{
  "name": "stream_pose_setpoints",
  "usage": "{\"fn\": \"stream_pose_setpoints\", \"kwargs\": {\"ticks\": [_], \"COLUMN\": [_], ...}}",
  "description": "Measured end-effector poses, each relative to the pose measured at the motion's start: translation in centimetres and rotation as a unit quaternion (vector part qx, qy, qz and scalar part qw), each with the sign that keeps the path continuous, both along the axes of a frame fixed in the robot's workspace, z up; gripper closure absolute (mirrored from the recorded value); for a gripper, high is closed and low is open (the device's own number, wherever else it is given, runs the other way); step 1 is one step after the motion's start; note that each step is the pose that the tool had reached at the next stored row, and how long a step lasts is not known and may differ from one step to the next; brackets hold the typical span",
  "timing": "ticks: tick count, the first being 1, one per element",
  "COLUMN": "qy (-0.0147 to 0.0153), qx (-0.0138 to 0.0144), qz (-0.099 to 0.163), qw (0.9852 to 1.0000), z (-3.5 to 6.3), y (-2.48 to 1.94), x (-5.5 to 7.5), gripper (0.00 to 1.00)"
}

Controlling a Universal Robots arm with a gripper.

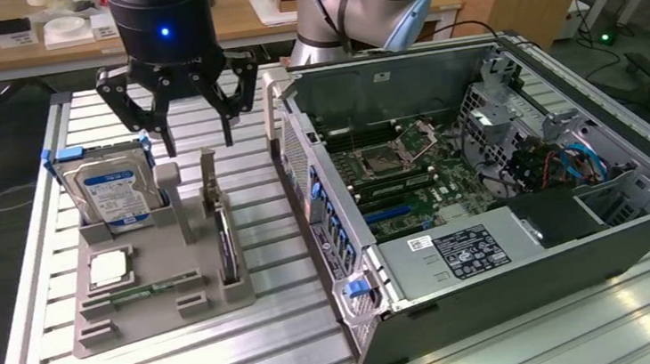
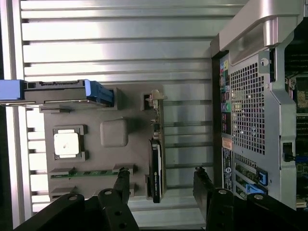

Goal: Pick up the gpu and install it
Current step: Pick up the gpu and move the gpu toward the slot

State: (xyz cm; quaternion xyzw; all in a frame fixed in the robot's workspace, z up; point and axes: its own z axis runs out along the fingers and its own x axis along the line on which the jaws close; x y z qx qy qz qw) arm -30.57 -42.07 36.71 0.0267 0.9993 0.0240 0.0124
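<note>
The gpu (image 1: 227, 249) stood on edge in the slot on the side of the grey holder (image 1: 151, 301) that faced the open computer case (image 1: 493, 309), not yet lifted. You were at the approach step. Your gripper (image 1: 197, 145) hung above the holder, over the side where the gpu stood, its fingers (image 2: 121, 185) spread wide, touching and holding nothing. In the wrist view the card lay between the fingers, nearer one of them, though your height above it was hard to judge. A grasp, I'd say, called for descending squarely to straddle the thin top edge, clear of the holder's upright posts (image 1: 207, 175).
</note>
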Motion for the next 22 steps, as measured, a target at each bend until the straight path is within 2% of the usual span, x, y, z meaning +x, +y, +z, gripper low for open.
{"fn": "stream_pose_setpoints", "kwargs": {"ticks": [9, 13, 22], "qy": [0.0009, 0.0035, 0.0033], "qx": [-0.0008, -0.0013, -0.0021], "qz": [0.006, 0.022, 0.029], "qw": [1.0000, 0.9997, 0.9996], "z": [-0.81, -1.10, -2.47], "y": [0.00, -0.04, -0.13], "x": [0.0, 0.0, 0.0], "gripper": [0.35, 0.35, 0.35]}}
